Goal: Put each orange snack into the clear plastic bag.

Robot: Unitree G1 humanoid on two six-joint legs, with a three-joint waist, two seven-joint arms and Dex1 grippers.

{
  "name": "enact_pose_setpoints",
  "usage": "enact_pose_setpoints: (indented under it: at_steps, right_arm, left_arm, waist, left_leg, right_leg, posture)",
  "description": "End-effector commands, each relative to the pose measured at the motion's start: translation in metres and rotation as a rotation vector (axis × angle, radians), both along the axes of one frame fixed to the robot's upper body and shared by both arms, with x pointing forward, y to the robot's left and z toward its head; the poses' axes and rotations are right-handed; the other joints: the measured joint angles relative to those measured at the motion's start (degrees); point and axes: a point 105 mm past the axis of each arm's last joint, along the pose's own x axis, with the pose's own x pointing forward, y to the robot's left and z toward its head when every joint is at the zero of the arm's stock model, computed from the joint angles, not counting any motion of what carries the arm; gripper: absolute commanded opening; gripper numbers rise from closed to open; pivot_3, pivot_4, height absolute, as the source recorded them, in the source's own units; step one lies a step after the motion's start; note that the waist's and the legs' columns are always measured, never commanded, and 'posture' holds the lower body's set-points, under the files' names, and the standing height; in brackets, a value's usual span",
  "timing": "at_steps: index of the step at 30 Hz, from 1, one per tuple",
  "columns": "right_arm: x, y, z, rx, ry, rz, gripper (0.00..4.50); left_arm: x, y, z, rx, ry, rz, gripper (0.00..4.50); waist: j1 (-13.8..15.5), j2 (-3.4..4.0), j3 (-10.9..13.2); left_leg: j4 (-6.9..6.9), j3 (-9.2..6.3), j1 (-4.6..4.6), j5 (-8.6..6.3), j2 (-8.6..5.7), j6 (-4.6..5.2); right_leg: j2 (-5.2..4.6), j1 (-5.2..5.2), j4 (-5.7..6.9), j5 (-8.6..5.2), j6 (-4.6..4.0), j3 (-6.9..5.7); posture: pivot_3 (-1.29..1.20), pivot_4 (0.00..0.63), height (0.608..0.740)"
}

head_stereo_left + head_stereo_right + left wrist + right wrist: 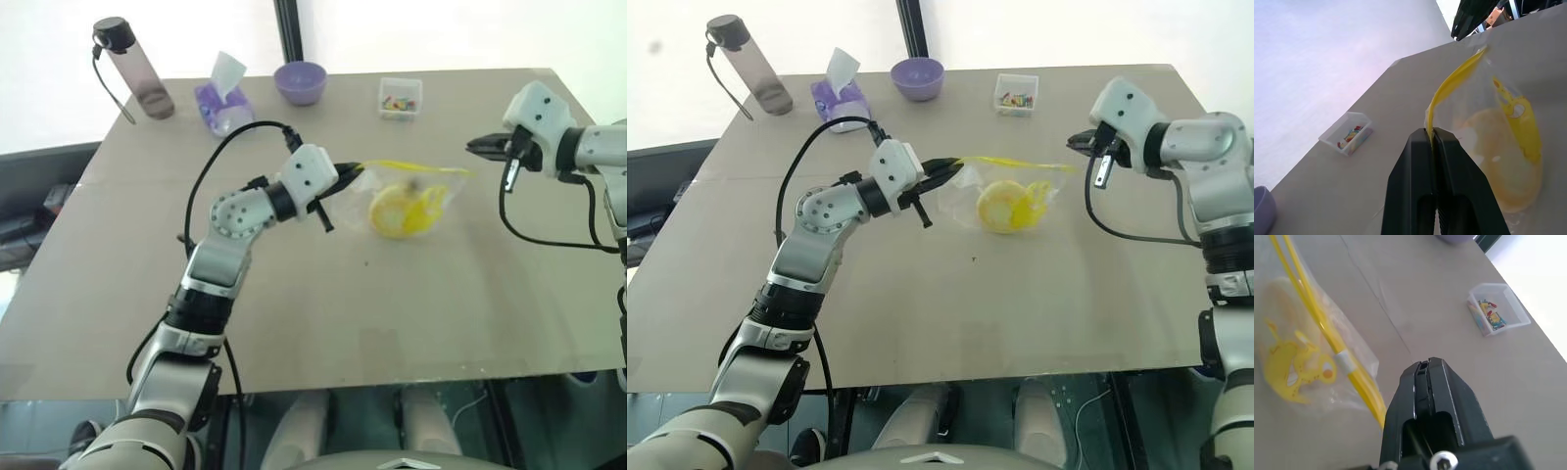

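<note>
We see the bag [407,196] lifted at one end by our left gripper [345,174], whose fingers [1437,181] are pressed together on the yellow seal strip [1449,88] at the bag's corner. The strip runs out from the fingers toward the right gripper [477,145], and the clear film hangs below it down to the tabletop [323,313]. The snack [392,211] sits inside the bag, low in the sagging film; in the head views it shows as a round yellow shape through the plastic. A yellow printed figure [1295,369] on the film lies partly over it, so we cannot make out the snack's top.

Our right gripper is just beside the far end of the seal strip, and its fingers [1427,382] are closed flat against each other with nothing between them. In the right wrist view the strip passes close beside those fingers, apart from them, with a small white slider [1344,361] on it. We cannot tell whether the bag's mouth is sealed along its whole length.

Along the far edge of the tabletop, well apart from the bag, stand a smoky bottle [137,70] with a black cap and cord, a tissue pack [223,98], a purple bowl [300,82] and a small clear box [400,98] of colourful bits.
</note>
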Motion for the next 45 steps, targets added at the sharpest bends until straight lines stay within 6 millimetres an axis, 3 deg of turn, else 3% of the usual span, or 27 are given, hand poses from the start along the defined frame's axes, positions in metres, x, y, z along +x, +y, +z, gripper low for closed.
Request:
enact_pose_setpoints:
  at_steps: [1, 4, 14, 25, 28, 30, 34, 42, 45]
  right_arm:
    - [-0.008, -0.005, 0.013, 0.020, -0.009, 0.003, 0.54]
    - [-0.008, -0.006, 0.007, -0.005, 0.006, -0.006, 1.65]
    - [-0.012, -0.005, -0.005, -0.033, 0.058, 0.013, 1.65]
    - [-0.001, 0.005, -0.015, -0.017, 0.036, 0.011, 1.65]
    - [0.001, 0.006, -0.016, -0.011, 0.034, 0.012, 0.87]
    - [0.003, 0.005, -0.015, -0.014, 0.021, 0.005, 0.03]
    - [0.008, 0.003, -0.005, -0.006, -0.040, -0.014, 0.03]
    - [0.020, 0.006, 0.046, 0.113, -0.280, -0.050, 0.03]
    - [0.017, 0.006, 0.049, 0.132, -0.283, -0.038, 0.03]
  left_arm:
    - [-0.002, 0.000, 0.008, -0.006, -0.039, -0.012, 0.00]
    - [-0.002, 0.000, 0.007, -0.004, -0.035, -0.014, 0.00]
    - [-0.004, 0.000, 0.005, -0.003, -0.031, -0.017, 0.00]
    - [-0.005, 0.000, 0.005, -0.006, -0.026, -0.019, 0.00]
    - [-0.004, 0.001, 0.005, -0.004, -0.026, -0.018, 0.00]
    - [-0.004, 0.001, 0.005, -0.002, -0.026, -0.015, 0.00]
    - [-0.002, 0.005, 0.007, 0.001, -0.044, 0.008, 0.00]
    - [0.027, 0.031, 0.055, -0.071, -0.286, 0.222, 0.00]
    - [0.026, 0.032, 0.055, -0.071, -0.292, 0.210, 0.00]
  waist:
    - [-0.07, 0.00, 0.00]
    - [-0.16, 0.00, 0.00]
    - [-0.16, 0.00, 0.00]
    - [-0.17, 0.00, 0.00]
    - [-0.14, 0.00, 0.00]
    - [-0.15, 0.00, 0.00]
    - [-0.25, 0.00, 0.00]
    - [-0.19, 0.00, 0.00]
    - [-0.21, 0.00, 0.00]
  left_leg:
    - [0.00, 0.00, 0.00, 0.00, 0.00, 0.00]
    - [0.00, 0.00, 0.00, 0.00, 0.00, 0.00]
    - [0.01, 0.01, 0.01, 0.00, 0.01, 0.00]
    - [0.01, 0.01, 0.01, 0.00, 0.01, 0.00]
    - [0.01, 0.01, 0.01, 0.00, 0.01, 0.00]
    - [0.02, 0.00, 0.01, 0.00, 0.01, 0.00]
    - [0.02, 0.01, 0.02, 0.00, 0.00, 0.00]
    - [0.02, 0.02, 0.03, 0.01, -0.01, -0.01]
    - [0.00, 0.00, -0.01, 0.00, -0.05, -0.01]
  right_leg:
    - [0.00, 0.00, 0.00, 0.00, 0.00, 0.00]
    - [0.00, -0.01, 0.01, 0.00, 0.00, 0.01]
    - [0.00, 0.00, 0.01, 0.00, 0.00, 0.01]
    - [0.00, -0.01, 0.02, 0.00, 0.00, 0.01]
    - [0.00, -0.01, 0.02, 0.00, 0.00, 0.01]
    - [0.00, -0.01, 0.02, 0.00, 0.00, 0.01]
    - [0.00, -0.01, 0.03, 0.00, 0.00, 0.01]
    - [0.01, -0.01, 0.05, 0.00, 0.00, 0.02]
    - [-0.02, -0.02, -0.01, 0.00, 0.00, 0.02]
  posture:
    - [0.00, 0.150, 0.740]
    - [0.00, 0.150, 0.740]
    - [0.00, 0.150, 0.740]
    - [0.00, 0.150, 0.740]
    - [0.00, 0.150, 0.740]
    - [0.00, 0.150, 0.740]
    - [0.00, 0.150, 0.740]
    - [0.00, 0.150, 0.740]
    - [0.00, 0.150, 0.740]
